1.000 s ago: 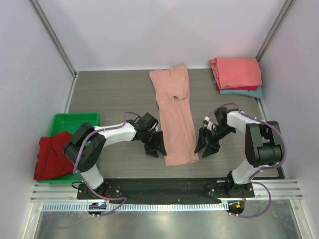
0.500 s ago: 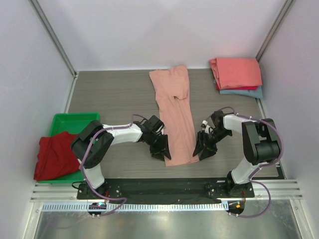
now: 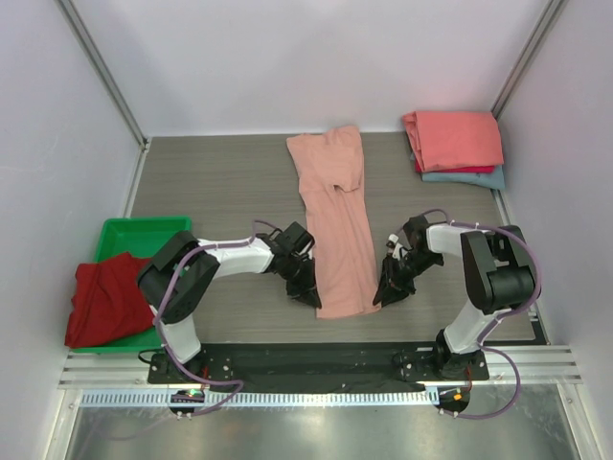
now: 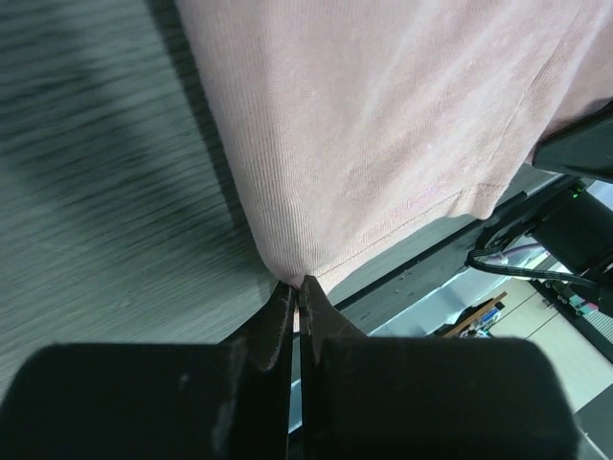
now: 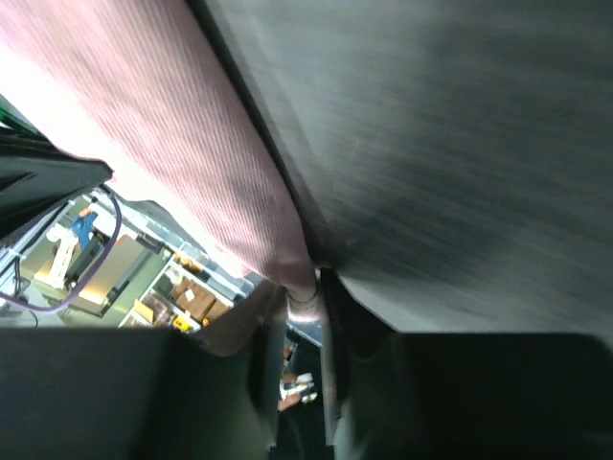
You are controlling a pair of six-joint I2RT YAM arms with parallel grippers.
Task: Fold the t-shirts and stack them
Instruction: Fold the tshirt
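A dusty-pink t-shirt (image 3: 337,225) lies as a long narrow strip down the middle of the table, hem toward the arms. My left gripper (image 3: 312,296) is at its near left corner, and in the left wrist view the jaws are shut with the hem corner (image 4: 299,270) pinched at their tips. My right gripper (image 3: 381,292) is at the near right corner, where pink fabric (image 5: 303,287) sits bunched between its closing fingers. A folded coral-red t-shirt (image 3: 456,139) tops a stack at the back right, over a blue-grey one (image 3: 471,179).
A green tray (image 3: 146,231) stands at the left edge, with a dark red t-shirt (image 3: 101,297) draped over its front. Grey walls close in the table on three sides. The black base rail (image 3: 316,362) runs along the near edge.
Both grippers have moved inward and down to the pink t-shirt's near corners; the left has closed on the hem and the right is still closing. The shirt itself has hardly shifted.
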